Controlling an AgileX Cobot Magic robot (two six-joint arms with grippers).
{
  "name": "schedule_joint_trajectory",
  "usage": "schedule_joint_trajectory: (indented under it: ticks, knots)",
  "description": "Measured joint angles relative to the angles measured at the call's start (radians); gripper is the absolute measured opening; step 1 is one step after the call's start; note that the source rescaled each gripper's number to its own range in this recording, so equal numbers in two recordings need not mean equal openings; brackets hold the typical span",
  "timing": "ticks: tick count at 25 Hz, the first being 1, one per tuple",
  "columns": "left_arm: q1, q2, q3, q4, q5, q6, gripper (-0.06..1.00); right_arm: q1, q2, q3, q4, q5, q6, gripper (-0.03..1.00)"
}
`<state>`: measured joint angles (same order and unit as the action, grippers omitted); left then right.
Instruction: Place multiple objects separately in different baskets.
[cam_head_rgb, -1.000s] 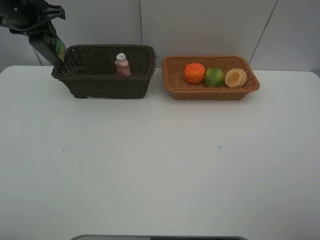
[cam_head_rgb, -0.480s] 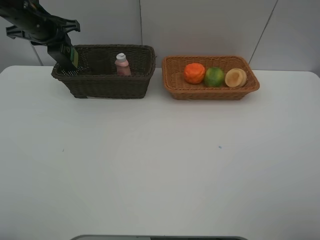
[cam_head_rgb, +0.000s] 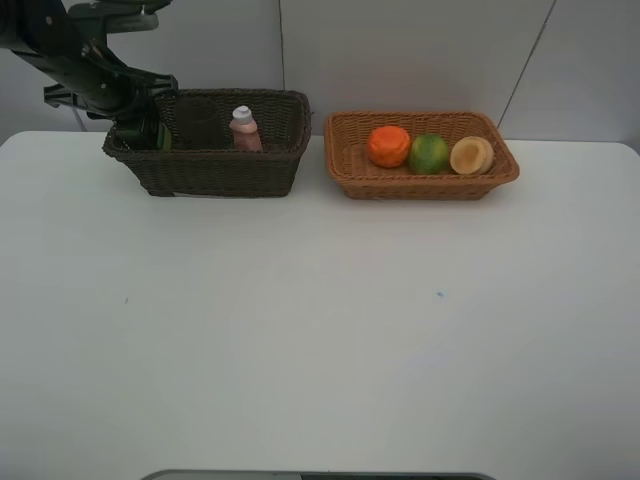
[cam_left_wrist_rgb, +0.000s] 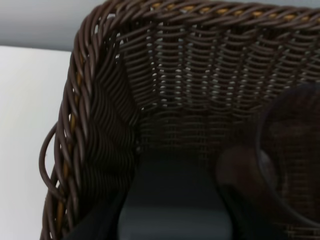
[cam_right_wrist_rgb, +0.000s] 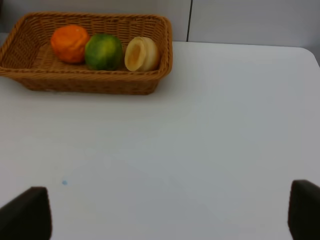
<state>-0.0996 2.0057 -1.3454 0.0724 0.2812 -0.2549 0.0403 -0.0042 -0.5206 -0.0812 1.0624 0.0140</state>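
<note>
Two baskets stand side by side at the back of the table (cam_head_rgb: 300, 330), the deeper basket (cam_head_rgb: 215, 170) on the left and the shallower basket (cam_head_rgb: 420, 182) on the right. A capped bottle (cam_head_rgb: 244, 130) stands in the deeper one, with another bottle (cam_head_rgb: 160, 137) at its left end. The shallower one holds two fruits and a bun in a row: first fruit (cam_head_rgb: 388, 146) left, second fruit (cam_head_rgb: 428, 153) in the middle, bun right.

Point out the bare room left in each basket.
Dark basket: free between the pink bottle and its right wall; crowded at the left end, where the left tool lowers the dark bottle. Tan basket: only its left end, beside the orange fruit.
</note>
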Motion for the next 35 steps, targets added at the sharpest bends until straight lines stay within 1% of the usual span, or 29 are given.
schedule_joint_trajectory:
  ticks: [11, 12, 14, 15, 17, 18, 22, 28, 31, 35]
  knots:
    - [0.000, 0.014, 0.000, 0.000, -0.008, 0.012, 0.45, 0.000, 0.000, 0.000, 0.000, 0.000, 0.000, 1.00]
    - [0.000, 0.014, 0.000, 0.000, -0.009, 0.018, 0.50, 0.000, 0.000, 0.000, 0.000, 0.000, 0.000, 1.00]
    - [0.000, 0.011, 0.000, 0.000, -0.024, 0.024, 0.72, 0.000, 0.000, 0.000, 0.000, 0.000, 0.000, 1.00]
    - [0.000, 0.007, 0.000, 0.000, -0.025, 0.025, 0.80, 0.000, 0.000, 0.000, 0.000, 0.000, 0.000, 1.00]
    - [0.000, -0.003, 0.000, 0.000, -0.025, 0.027, 0.91, 0.000, 0.000, 0.000, 0.000, 0.000, 0.000, 1.00]
    - [0.000, -0.012, 0.000, 0.000, -0.025, 0.027, 0.93, 0.000, 0.000, 0.000, 0.000, 0.000, 0.000, 1.00]
    - [0.000, -0.058, 0.000, 0.000, -0.020, 0.027, 0.95, 0.000, 0.000, 0.000, 0.000, 0.000, 0.000, 1.00]
    - [0.000, -0.159, 0.004, 0.000, 0.056, 0.027, 0.95, 0.000, 0.000, 0.000, 0.000, 0.000, 0.000, 1.00]
    - [0.000, -0.239, 0.052, 0.000, 0.065, 0.037, 0.95, 0.000, 0.000, 0.000, 0.000, 0.000, 0.000, 1.00]
    - [0.000, -0.377, 0.143, 0.000, 0.091, 0.085, 0.95, 0.000, 0.000, 0.000, 0.000, 0.000, 0.000, 1.00]
